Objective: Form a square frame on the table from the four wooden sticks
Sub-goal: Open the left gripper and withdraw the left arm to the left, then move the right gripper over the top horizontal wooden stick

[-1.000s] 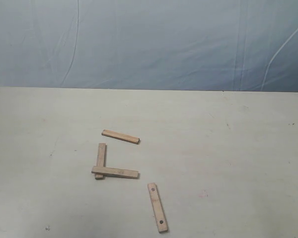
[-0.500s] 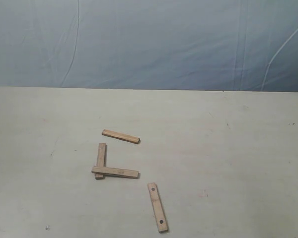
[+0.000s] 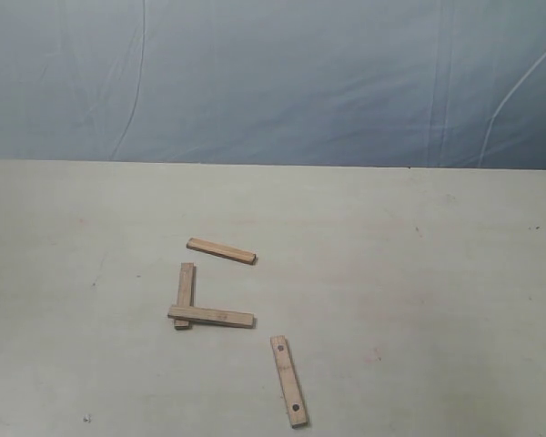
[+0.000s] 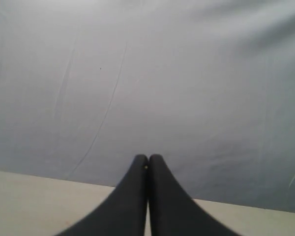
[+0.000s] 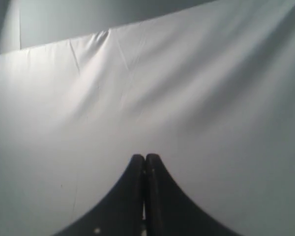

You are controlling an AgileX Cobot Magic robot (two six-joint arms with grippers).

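Observation:
Four wooden sticks lie on the table in the exterior view. One stick lies slanted at the back. A second stick runs front to back, and a third stick overlaps its near end, forming an L. The fourth stick, with two dark holes, lies apart near the front edge. No square frame is formed. Neither arm shows in the exterior view. My left gripper is shut and empty, facing the backdrop above the table edge. My right gripper is shut and empty, facing cloth.
A blue-grey cloth backdrop hangs behind the table. A small dark speck sits near the front left corner.
A dark edge at the far left of the exterior view one second ago has left the picture. The sticks have not moved.

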